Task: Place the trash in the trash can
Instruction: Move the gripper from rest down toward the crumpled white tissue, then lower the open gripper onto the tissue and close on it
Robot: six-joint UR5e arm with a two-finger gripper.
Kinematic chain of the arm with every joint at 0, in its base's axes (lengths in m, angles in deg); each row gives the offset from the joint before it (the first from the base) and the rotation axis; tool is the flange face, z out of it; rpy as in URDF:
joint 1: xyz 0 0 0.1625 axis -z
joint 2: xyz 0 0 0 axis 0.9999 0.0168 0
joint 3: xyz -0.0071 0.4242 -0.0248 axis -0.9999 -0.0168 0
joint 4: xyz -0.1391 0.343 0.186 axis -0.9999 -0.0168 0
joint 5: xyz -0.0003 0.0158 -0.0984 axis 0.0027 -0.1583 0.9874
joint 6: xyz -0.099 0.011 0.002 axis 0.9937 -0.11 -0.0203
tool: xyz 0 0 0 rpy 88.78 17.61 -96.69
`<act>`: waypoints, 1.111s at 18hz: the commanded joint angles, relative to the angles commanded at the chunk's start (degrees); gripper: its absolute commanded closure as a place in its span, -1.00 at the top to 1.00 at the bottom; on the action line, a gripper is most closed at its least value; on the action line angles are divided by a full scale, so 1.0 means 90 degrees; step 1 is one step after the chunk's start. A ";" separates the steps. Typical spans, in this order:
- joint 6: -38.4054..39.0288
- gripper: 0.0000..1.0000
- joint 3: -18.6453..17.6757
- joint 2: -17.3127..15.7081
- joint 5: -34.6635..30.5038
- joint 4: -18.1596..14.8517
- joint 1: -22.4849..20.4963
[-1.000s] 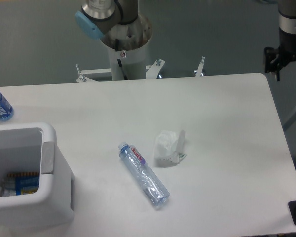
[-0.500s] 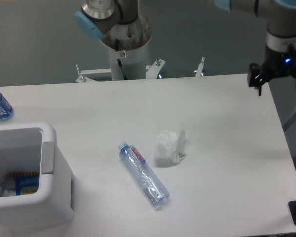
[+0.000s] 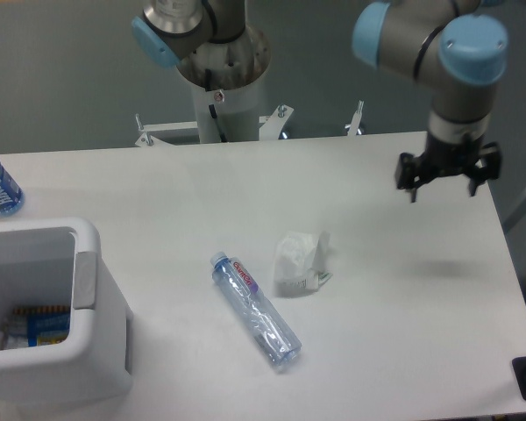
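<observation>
A robotics lab: the UR5e arm's base pedestal stands bolted behind a plain white table, with bare grey floor beyond the pedestal.

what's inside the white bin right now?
Inside the trash can, low at its left side, lies some blue and yellow packaging. The near wall hides the rest of the floor, so anything more there cannot be seen.

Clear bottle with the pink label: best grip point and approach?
Take the clear bottle at mid-body, from straight above, fingers closing across its narrow width. It lies flat, diagonal, cap toward upper left, with free table on both long sides. The end effector is open and far right of it.
</observation>
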 joint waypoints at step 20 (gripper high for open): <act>0.0079 1.00 -0.1026 0.0127 0.0557 0.0021 0.1134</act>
